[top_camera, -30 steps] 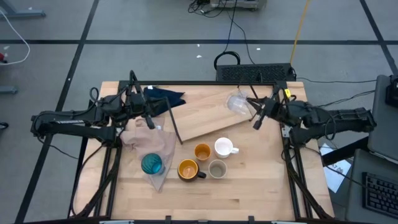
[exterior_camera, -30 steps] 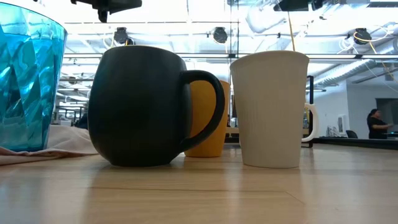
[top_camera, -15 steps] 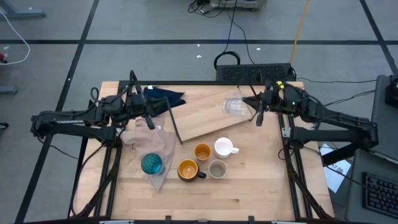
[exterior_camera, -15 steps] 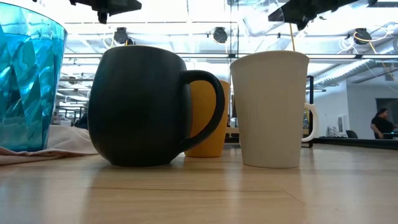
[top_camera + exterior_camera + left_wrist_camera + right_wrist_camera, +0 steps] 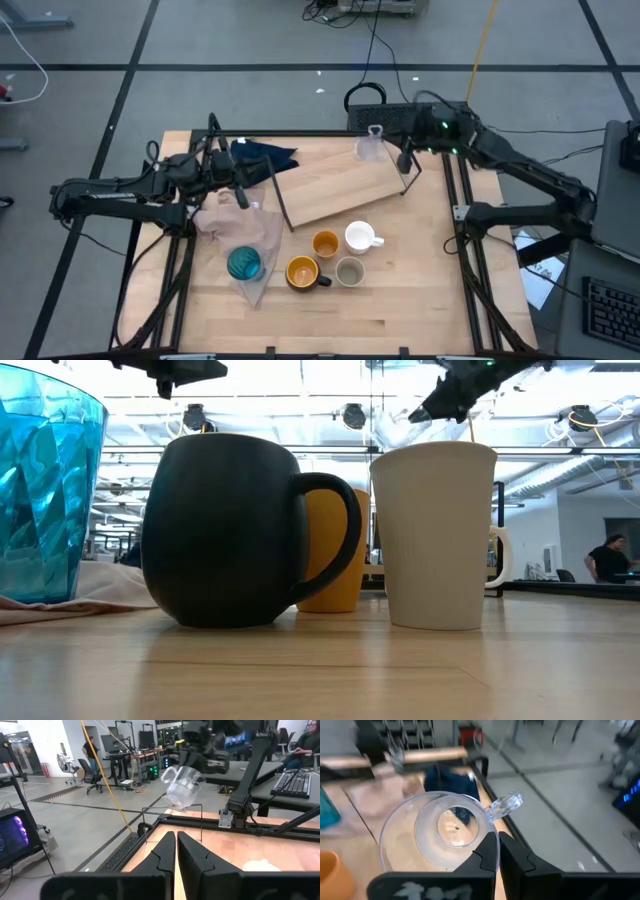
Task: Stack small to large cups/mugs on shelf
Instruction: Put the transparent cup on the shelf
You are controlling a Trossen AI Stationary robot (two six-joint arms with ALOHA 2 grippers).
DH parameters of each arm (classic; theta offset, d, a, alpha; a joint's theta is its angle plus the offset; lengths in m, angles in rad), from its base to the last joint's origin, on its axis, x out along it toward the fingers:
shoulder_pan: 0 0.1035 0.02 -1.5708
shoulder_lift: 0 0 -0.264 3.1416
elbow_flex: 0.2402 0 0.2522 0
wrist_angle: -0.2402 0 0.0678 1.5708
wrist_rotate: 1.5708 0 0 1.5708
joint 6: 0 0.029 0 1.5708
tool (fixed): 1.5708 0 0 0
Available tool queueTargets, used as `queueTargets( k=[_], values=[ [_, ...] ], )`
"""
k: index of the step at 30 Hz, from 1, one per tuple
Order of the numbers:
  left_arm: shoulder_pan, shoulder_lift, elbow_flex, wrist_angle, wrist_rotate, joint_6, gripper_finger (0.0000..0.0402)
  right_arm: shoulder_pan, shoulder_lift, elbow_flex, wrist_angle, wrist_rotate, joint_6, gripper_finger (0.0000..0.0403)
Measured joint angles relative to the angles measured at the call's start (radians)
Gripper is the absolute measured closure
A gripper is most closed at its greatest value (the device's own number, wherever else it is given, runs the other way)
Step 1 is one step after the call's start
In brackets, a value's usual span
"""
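Above the counter's far edge, toward its right corner, the right hand (image 5: pixel 388 150) grips the clear cup (image 5: pixel 370 147) by its rim, fingers closed on the wall beside the handle; the cup hangs in the air just over the shelf's far right end, its mouth turned toward the wrist camera and its handle (image 5: pixel 505 804) sticking out to one side. From the left wrist the same cup (image 5: pixel 183 787) shows tilted, held up off the board by the right hand (image 5: pixel 202 757).

Below it the shelf (image 5: pixel 335 190) lies flat and askew on the counter (image 5: pixel 420 300), a thin black rod frame at each end. Near the counter's middle, toward the near edge, the other vessels stand in a tight group: small orange cup (image 5: pixel 325 244), white handled mug (image 5: pixel 360 237), grey-beige cup (image 5: pixel 350 271) and dark mug with orange inside (image 5: pixel 303 272). The teal tumbler (image 5: pixel 243 263) stands to their left on the pinkish-beige cloth (image 5: pixel 255 232).

Over the counter's far left part the left hand (image 5: pixel 243 197) waits with its fingers pressed together, above the cloth and next to the dark blue cloth (image 5: pixel 262 156).
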Motion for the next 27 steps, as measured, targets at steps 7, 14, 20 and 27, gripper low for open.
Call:
queueTargets(
  k=[7,14,20,27],
  values=[
    [0.0,0.0,0.0,-0.022,0.0,0.0,0.038,-0.05,0.199,0.209,-0.218,-0.001,-0.04,0.0403],
    [0.0,0.0,0.0,-0.022,-0.004,0.004,0.038,-0.087,0.357,0.343,-0.367,0.005,-0.089,0.0403],
    [0.0,0.0,0.0,-0.022,-0.007,0.005,0.038,-0.097,0.449,0.405,-0.43,0.01,-0.128,0.0403],
    [0.0,0.0,0.0,-0.021,-0.008,0.015,0.038,-0.097,0.522,0.455,-0.504,0.088,-0.178,0.0403]
  ],
)
